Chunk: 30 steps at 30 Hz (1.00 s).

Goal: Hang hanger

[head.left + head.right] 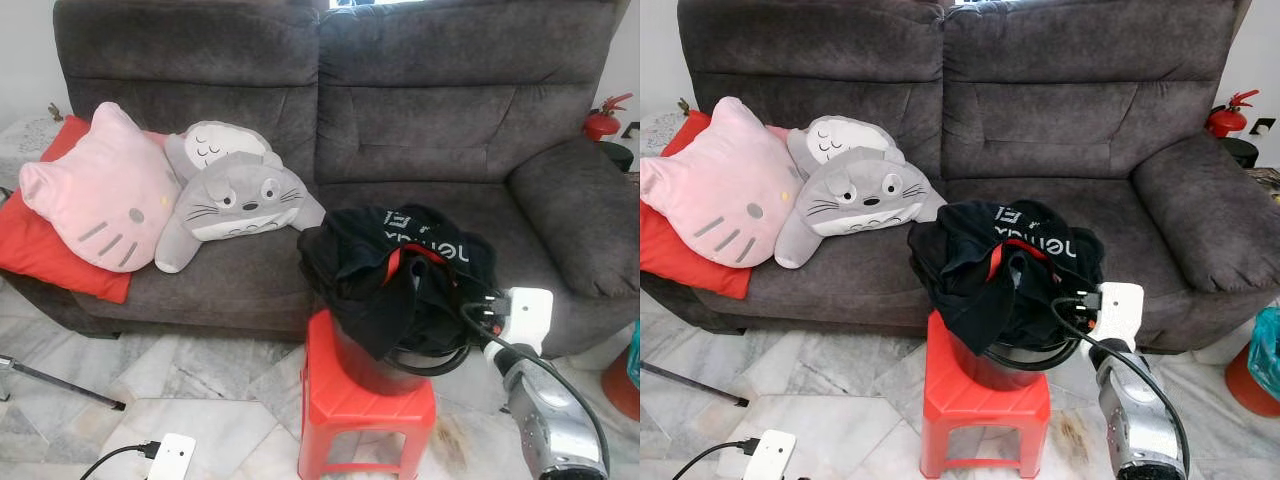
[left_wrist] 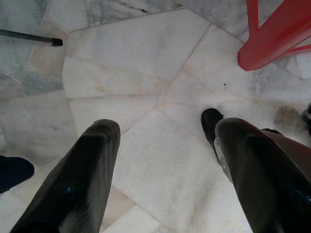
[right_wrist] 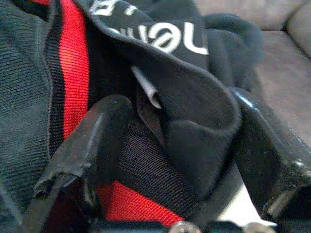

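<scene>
A black garment with red trim and white lettering [image 1: 400, 270] is heaped over a dark bucket [image 1: 375, 372] that stands on a red plastic stool [image 1: 350, 405] in front of the sofa. My right gripper [image 3: 180, 126] reaches into the heap from the right, open, its fingers [image 3: 97, 131] on either side of a fold of black cloth. A thin pale grey bar [image 3: 146, 87], possibly part of the hanger, pokes out between the folds just beyond the fingers. The rest of it is hidden. My left gripper [image 2: 165, 131] hangs open over the marble floor.
A grey sofa [image 1: 420, 110] fills the back, with a pink cat cushion [image 1: 100, 190], a grey plush [image 1: 235, 195] and a red pillow [image 1: 40, 250] on its left. A white adapter with cable [image 1: 170, 455] and a dark rod [image 1: 60, 385] lie on the floor at left.
</scene>
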Motion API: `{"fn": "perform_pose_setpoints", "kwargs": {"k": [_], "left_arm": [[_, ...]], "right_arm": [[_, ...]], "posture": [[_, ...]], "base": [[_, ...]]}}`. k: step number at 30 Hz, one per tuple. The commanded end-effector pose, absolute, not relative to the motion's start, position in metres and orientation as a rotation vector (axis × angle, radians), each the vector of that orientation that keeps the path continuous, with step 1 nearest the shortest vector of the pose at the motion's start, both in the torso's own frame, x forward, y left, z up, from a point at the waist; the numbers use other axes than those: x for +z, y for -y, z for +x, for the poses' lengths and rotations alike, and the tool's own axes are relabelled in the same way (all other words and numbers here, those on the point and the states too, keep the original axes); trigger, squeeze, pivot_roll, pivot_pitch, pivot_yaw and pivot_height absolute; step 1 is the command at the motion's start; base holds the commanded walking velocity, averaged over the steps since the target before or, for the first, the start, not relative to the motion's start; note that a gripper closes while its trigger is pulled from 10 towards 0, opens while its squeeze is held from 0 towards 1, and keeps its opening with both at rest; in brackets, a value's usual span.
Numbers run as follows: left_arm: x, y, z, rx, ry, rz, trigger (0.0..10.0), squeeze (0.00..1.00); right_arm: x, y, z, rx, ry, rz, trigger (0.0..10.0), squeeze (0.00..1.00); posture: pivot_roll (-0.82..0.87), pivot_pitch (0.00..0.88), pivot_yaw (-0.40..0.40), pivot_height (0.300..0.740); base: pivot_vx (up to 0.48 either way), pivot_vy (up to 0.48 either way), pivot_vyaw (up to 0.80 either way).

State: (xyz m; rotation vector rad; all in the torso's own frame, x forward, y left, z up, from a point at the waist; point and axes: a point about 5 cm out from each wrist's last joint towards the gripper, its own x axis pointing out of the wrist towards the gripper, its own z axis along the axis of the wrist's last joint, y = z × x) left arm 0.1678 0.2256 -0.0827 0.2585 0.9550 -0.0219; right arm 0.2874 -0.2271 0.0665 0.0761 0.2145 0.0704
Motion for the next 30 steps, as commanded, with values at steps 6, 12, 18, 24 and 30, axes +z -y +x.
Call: {"fn": "perform_pose_setpoints", "kwargs": {"k": [6,12,18,24,30], "left_arm": [[-0.082,-0.225,0.17,-0.029,-0.967,0.285,10.0,0.0],[-0.082,-0.226,0.17,-0.029,-0.967,0.286,10.0,0.0],[-0.083,-0.227,0.168,-0.028,-0.971,0.286,10.0,0.0],[-0.084,-0.227,0.166,-0.03,-0.976,0.285,10.0,0.0],[-0.085,-0.225,0.164,-0.035,-0.984,0.287,10.0,0.0]], "right_arm": [[0.074,0.219,0.293,0.15,-0.208,0.061,10.0,0.0],[0.069,0.226,0.295,0.077,-0.242,0.05,10.0,0.0],[0.063,0.23,0.293,0.035,-0.258,0.06,10.0,0.0],[0.059,0.229,0.292,0.024,-0.274,0.079,10.0,0.0],[0.056,0.225,0.294,0.039,-0.294,0.078,0.0,0.0]], "posture": [[-0.17,0.0,0.036,0.74],[-0.17,0.0,0.037,0.74],[-0.17,0.0,0.038,0.74],[-0.17,0.0,0.038,0.74],[-0.17,0.0,0.037,0.74]], "base": [[0.0,0.0,0.0],[0.0,0.0,0.0],[0.0,0.0,0.0],[0.0,0.0,0.0],[0.0,0.0,0.0]]}}
